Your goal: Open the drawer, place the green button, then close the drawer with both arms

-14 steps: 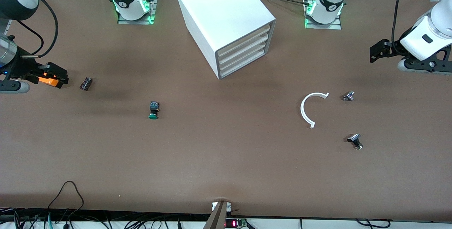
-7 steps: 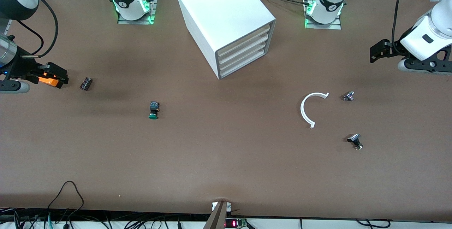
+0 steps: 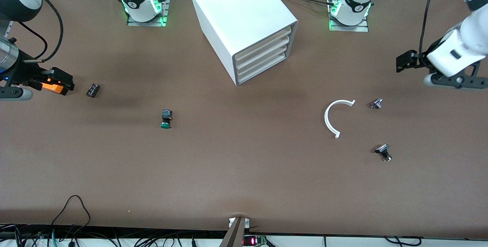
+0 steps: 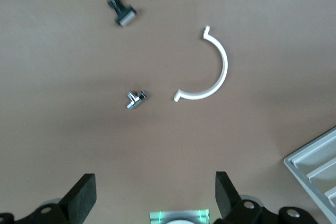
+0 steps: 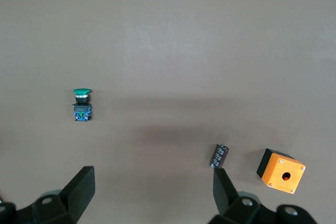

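The white cabinet [image 3: 244, 14] stands between the two arm bases. All its cream drawers are shut, including the lowest drawer [image 3: 262, 70]; a corner of the fronts shows in the left wrist view [image 4: 315, 167]. The green-capped button [image 3: 166, 119] lies on its side on the table, nearer the front camera than the cabinet and toward the right arm's end [image 5: 82, 104]. My right gripper [image 5: 152, 184] hangs open and empty above the table near that end. My left gripper [image 4: 155, 190] hangs open and empty above the left arm's end, clear of everything.
An orange box [image 3: 53, 85] [image 5: 281, 170] and a small dark cylinder [image 3: 92, 90] [image 5: 219, 156] lie near the right gripper. A white C-shaped ring [image 3: 335, 117] [image 4: 212, 72] and two silvery knobs [image 3: 376, 103] [image 3: 383, 151] lie toward the left arm's end.
The left arm's hand has shifted a little downward. The right arm and all the objects have stayed put.
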